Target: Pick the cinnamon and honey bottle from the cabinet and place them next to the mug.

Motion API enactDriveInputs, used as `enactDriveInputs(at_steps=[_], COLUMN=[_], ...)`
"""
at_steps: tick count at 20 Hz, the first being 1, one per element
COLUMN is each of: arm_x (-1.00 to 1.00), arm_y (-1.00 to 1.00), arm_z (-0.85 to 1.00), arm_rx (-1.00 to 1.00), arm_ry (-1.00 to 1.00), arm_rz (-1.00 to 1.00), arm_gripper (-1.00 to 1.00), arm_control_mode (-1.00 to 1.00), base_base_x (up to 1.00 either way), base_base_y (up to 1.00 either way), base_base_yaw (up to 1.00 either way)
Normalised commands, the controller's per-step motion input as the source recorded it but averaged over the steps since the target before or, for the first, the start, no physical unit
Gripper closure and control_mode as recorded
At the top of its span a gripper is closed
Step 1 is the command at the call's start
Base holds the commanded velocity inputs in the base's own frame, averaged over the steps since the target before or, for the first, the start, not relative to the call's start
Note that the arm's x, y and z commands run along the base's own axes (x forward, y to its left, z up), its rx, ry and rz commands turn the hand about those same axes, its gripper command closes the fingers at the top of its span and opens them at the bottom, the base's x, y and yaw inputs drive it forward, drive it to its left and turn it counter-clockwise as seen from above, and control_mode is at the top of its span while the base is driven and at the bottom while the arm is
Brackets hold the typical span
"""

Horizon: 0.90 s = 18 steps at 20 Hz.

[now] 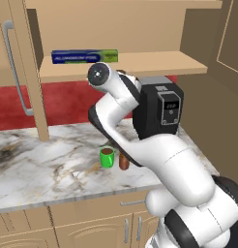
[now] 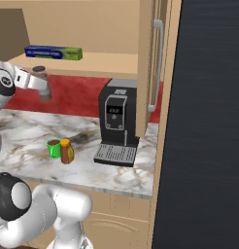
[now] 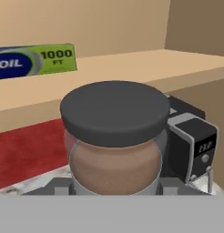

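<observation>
My gripper [image 2: 42, 86] is shut on the cinnamon [image 2: 40, 73], a slim grey jar with a dark lid, held in the air in front of the open cabinet [image 2: 107, 61], below its shelf. In the hand view the cinnamon [image 3: 114, 136] stands upright between my fingers, brown powder showing through. On the marble counter [image 1: 38, 164] below, the green mug [image 1: 107, 157] [image 2: 54, 148] stands with the honey bottle [image 1: 124, 161] [image 2: 66, 151] close at its right side. In the left base view my arm hides most of the hand.
A black coffee machine [image 1: 159, 109] [image 2: 116, 121] [image 3: 191, 145] stands on the counter right of the mug. A foil box [image 1: 84, 56] [image 2: 53, 52] [image 3: 34, 59] lies on the cabinet shelf. The open cabinet doors [image 1: 14, 68] [image 2: 158, 63] flank the opening. A tall dark panel [image 2: 209, 121] stands at the right.
</observation>
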Motion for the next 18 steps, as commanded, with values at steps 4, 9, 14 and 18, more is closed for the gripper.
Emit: enactDriveInputs(at_steps=[4,9,14,18], arm_x=[-0.33,-0.38,-0.36,-0.14], arm_y=[0.41,0.4,0.31,0.32], arm_z=[-0.36,-0.48,-0.38,-0.41], arm_rx=[0.0,0.0,0.0,0.0], arm_ry=[0.0,0.04,0.14,0.13], arm_rz=[0.0,0.0,0.06,0.06], arm_gripper=[1.0,1.0,1.0,1.0], arm_control_mode=[-1.0,-1.0,-1.0,-1.0], base_base_x=[0.0,0.0,0.0,0.0], base_base_y=[0.0,0.0,0.0,0.0], base_base_yaw=[0.0,0.0,0.0,0.0])
